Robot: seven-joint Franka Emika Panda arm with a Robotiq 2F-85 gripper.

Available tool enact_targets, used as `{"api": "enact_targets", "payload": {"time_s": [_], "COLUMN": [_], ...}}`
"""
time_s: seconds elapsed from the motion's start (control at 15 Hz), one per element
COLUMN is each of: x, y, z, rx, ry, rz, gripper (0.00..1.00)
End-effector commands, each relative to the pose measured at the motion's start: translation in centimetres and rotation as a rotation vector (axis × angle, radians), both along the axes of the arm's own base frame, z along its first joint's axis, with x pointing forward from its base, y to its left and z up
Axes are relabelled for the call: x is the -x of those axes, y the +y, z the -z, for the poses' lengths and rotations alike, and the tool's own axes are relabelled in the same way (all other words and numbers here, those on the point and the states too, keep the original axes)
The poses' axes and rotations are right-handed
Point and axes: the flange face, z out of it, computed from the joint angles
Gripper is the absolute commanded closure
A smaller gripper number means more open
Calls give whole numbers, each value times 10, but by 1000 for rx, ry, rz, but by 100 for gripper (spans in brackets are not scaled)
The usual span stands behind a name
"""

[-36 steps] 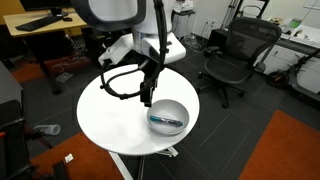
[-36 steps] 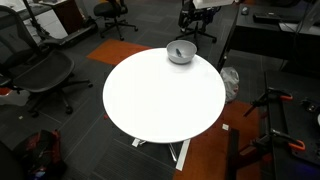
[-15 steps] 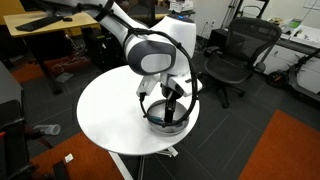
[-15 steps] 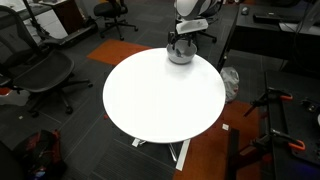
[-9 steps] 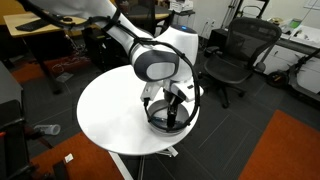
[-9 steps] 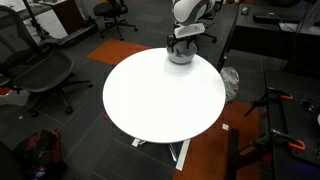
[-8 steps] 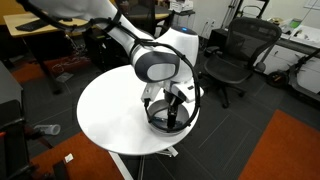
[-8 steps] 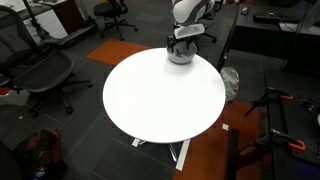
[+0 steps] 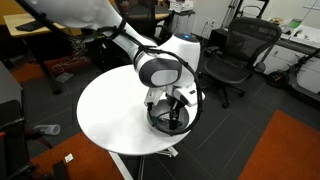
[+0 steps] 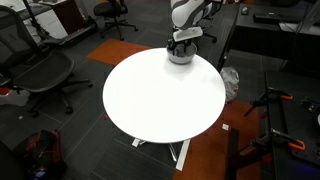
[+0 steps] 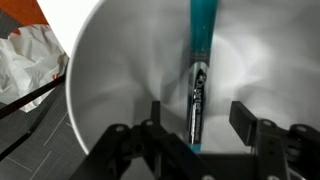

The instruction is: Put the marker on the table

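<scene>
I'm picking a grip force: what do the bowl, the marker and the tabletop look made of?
The bowl: likely brushed metal, smooth grey with soft sheen on its inner wall. The marker: probably plastic, glossy teal barrel with a dark printed section. The table: flat matte white top, perhaps laminate; the material is unclear.

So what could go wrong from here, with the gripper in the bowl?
The marker lies on the curved inside of the bowl, so it may roll or slide away as the open gripper closes. The fingers sit deep in the bowl; they may catch its wall and push it, and it stands near the table edge.
</scene>
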Motion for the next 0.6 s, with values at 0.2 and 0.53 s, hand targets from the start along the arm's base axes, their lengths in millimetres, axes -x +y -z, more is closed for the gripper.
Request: {"api": "enact_targets", "payload": {"time_s": [0.2,0.53], "x": [-6,-3], "y": [-5,0], "z": [-3,-16], "rx": [-28,-21], "ry": [5,-9], "rz": [-19,-54], "gripper": [82,95]}}
